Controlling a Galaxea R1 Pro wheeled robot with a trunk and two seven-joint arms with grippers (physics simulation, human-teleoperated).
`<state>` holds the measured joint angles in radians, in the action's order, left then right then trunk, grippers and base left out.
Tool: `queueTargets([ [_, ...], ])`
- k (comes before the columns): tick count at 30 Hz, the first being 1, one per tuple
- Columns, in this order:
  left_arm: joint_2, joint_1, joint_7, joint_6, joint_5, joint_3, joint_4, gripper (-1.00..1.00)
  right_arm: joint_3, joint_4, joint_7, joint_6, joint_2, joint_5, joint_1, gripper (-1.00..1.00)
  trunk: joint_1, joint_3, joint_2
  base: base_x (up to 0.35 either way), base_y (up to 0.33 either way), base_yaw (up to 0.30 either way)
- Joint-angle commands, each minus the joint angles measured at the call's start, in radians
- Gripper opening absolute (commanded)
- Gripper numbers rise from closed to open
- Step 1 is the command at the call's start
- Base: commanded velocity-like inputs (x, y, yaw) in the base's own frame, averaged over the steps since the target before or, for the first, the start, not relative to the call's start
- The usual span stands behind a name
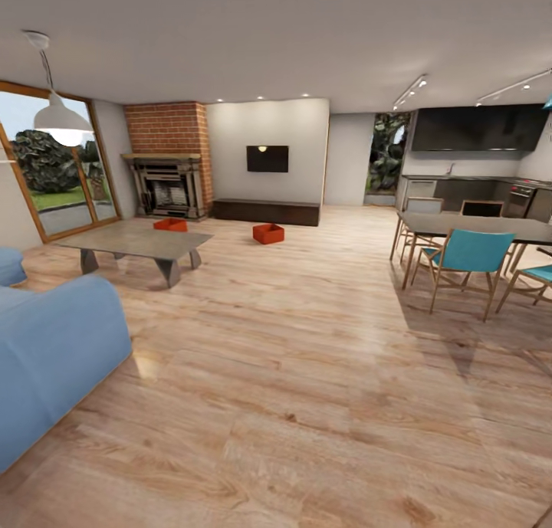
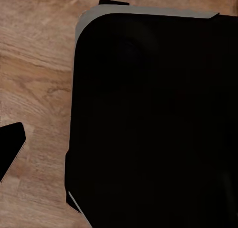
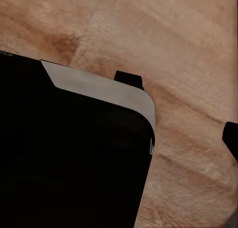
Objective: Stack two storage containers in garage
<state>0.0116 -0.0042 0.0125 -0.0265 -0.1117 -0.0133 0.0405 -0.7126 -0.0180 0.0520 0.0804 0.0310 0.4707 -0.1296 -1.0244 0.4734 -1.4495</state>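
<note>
Storage containers are what I am after, and neither gripper holds one. From the wrists outward: the left wrist camera looks down on a black rounded body with a pale grey edge, with one dark finger tip at the frame edge over light wood-plank floor. The right wrist camera gives much the same, a dark finger tip beside planks. With one tip per view, I cannot tell whether either gripper is spread or closed.

Well ahead of both arms, the head camera shows what the wrists cannot: two orange-red open-topped rectangular bins on the living room floor. One sits in the open before the long dark low cabinet under the wall TV. The other lies beyond the grey low coffee table, near the brick fireplace. A blue sofa stands close on my left.

I judge this the approach step; nothing is collected yet. Next I would drive forward, passing between sofa and dining chairs, toward the nearer, unobstructed bin.
</note>
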Motion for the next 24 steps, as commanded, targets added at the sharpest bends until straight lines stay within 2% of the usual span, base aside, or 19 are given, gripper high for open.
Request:
queueTargets([
  [1,0.0,0.0,0.001,-0.003,-0.009,0.0,-0.001,1.0,-0.008,-0.002,0.002,0.004,0.001,0.009,-0.001,1.0,-0.001,0.001,0.0,0.322,0.0,-0.156],
  [7,0.0,0.0,0.001,-0.003,-0.009,0.0,-0.001,1.0,-0.008,-0.002,0.002,0.004,0.001,0.009,-0.001,1.0,-0.001,0.001,0.0,0.322,0.0,-0.103],
  [24,0.001,0.0,0.001,-0.003,-0.009,0.0,-0.001,1.0,-0.008,-0.002,0.002,0.004,0.001,0.008,-0.001,1.0,-0.001,0.001,0.0,0.322,0.0,-0.004],
])
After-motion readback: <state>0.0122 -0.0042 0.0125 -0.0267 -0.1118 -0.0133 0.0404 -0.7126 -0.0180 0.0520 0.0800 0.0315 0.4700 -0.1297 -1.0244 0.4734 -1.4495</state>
